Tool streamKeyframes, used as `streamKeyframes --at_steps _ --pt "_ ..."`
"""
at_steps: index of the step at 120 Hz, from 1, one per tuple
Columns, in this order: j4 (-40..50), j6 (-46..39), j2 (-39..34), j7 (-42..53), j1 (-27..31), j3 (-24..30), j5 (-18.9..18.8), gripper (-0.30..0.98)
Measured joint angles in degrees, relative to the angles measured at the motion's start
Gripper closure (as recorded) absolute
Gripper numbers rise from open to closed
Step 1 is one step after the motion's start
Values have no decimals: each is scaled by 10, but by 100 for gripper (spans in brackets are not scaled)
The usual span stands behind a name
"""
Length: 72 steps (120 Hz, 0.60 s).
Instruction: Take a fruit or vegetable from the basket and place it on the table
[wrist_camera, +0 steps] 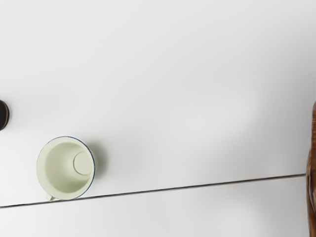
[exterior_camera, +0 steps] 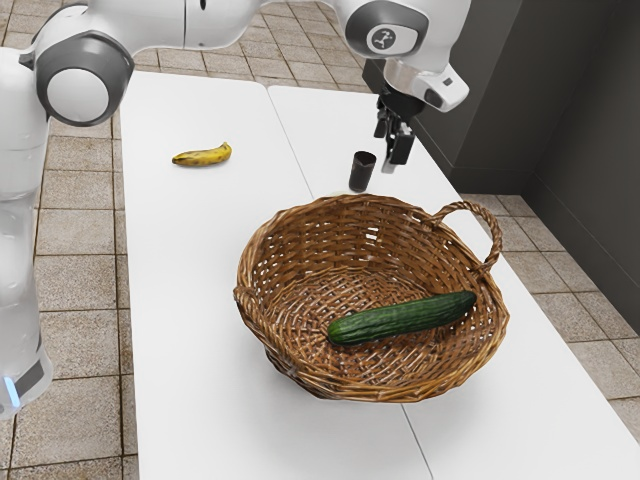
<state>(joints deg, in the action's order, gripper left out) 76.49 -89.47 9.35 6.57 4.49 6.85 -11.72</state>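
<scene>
My gripper [exterior_camera: 392, 142] hangs above the table near its far edge, beyond the basket's rim in the exterior view, with its dark fingers apart and nothing seen between them. The wicker basket [exterior_camera: 285, 365] holds a dark green cucumber [exterior_camera: 400, 319], lying slanted with one end by the wall toward the exterior view's right. A yellow banana [exterior_camera: 202, 156] lies on the white table [exterior_camera: 190, 300], outside the basket. In the wrist view, part of the basket [wrist_camera: 312, 168] shows at the border.
A black cylindrical object [exterior_camera: 362, 172] stands behind the basket, near my gripper. In the wrist view a pale green mug [wrist_camera: 65, 168] with a blue rim stands by the table's seam, near a dark round object [wrist_camera: 3, 114]. The basket's handle [exterior_camera: 490, 225] rises above its rim.
</scene>
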Motion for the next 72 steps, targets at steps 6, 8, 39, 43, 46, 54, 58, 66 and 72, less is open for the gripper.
streamKeyframes --at_steps 6,8,39,43,46,54,58,66,72 --pt "0 0 0 1 0 0 1 0" --pt "0 0 0 1 0 0 1 0" --pt "-21 -3 4 -10 -27 18 2 0" --pt "-22 -4 8 -16 -31 20 5 0" --pt "-22 -4 12 -22 -32 21 8 0" --pt "-23 -5 21 -35 -32 22 21 0" --pt "-23 -6 26 -41 -29 20 27 0" --pt "-23 -8 35 -53 -17 19 35 0" --pt "-27 -10 28 -60 -19 22 38 0"
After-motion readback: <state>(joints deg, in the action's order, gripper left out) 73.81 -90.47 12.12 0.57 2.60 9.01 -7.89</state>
